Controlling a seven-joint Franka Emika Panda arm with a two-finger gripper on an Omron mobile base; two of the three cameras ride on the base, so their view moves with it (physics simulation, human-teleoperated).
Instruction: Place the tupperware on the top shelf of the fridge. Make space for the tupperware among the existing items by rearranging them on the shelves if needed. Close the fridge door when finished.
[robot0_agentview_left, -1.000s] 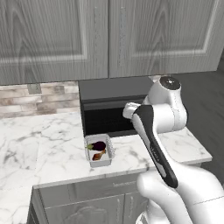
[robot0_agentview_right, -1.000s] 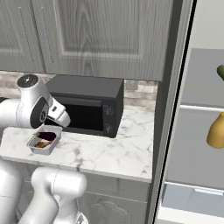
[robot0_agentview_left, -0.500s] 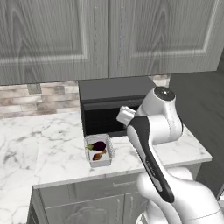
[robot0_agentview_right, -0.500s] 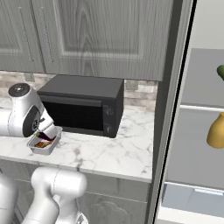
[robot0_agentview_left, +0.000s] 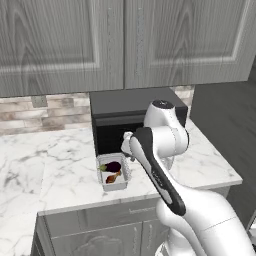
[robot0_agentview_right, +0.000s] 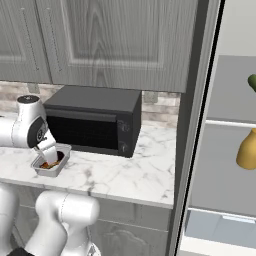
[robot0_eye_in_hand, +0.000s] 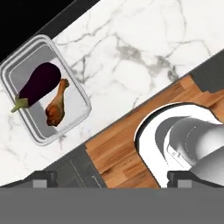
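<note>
- Gripper (robot0_eye_in_hand: 112, 177) at bottom of hand view, jaws spread wide, nothing held.
- Tupperware (robot0_eye_in_hand: 45, 89) at upper left there, on marble counter (robot0_eye_in_hand: 140, 48); eggplant (robot0_eye_in_hand: 37, 85) and drumstick (robot0_eye_in_hand: 57, 105) inside.
- Sat just before black microwave (robot0_agentview_left: 120, 117) in left base view.

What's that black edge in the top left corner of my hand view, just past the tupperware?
Observer: It's a black microwave. The tupperware sits on the counter right in front of its door.
Operator: Where's the fridge from there?
Observer: The fridge stands just right of the counter in the right base view, with its inside showing.
Operator: Anything on its shelves?
Observer: An orange-yellow bottle stands at that picture's right edge, below a shelf that carries something green.
</note>
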